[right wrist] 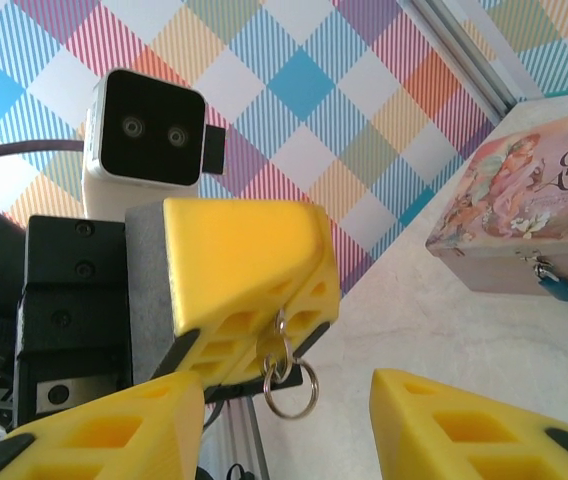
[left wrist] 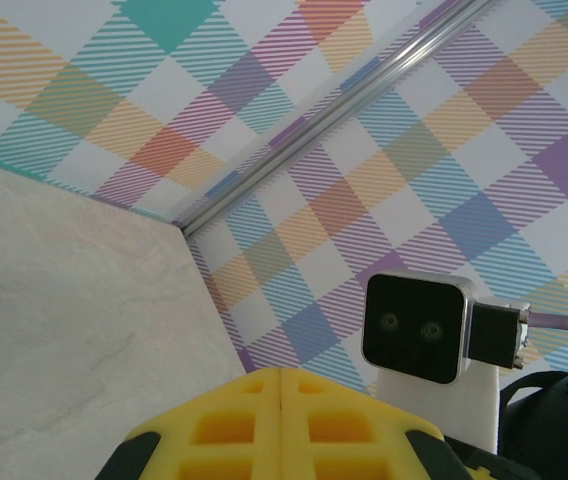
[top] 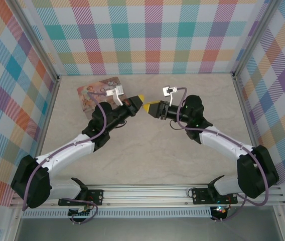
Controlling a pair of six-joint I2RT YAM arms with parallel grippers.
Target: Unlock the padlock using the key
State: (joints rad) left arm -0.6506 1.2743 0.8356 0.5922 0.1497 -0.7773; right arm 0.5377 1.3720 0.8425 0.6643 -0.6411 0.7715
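Both arms are bolted at the near edge of the bench (top: 147,160) and reach inward, so their tips come close together over its middle.

The left gripper (top: 140,99) has its yellow jaws pressed flat together, with no gap along the seam. In the right wrist view a thin sliver of grey metal, the key (right wrist: 280,322), pokes out of that seam at the tip. The rest of it is hidden between the pads. A small cluster of silvery key rings (right wrist: 286,365) dangles freely from the exposed end.

The right gripper (top: 150,107) points at the left one. Its jaws are parted and nothing sits between them. From its own camera, the hanging rings line up with the space between its two fingers. Whether the fingers touch the rings cannot be told.

Farther back on the left of the bench, just behind the left wrist, stands a pink illustrated tin box (top: 95,93) with its lid down. The padlock (right wrist: 562,288), tiny and blue-teal with a silvery shackle, hangs from the clasp on the tin's front wall. It is well apart from both grippers.

Checked panels (top: 147,35) rise behind the tin and along both sides.
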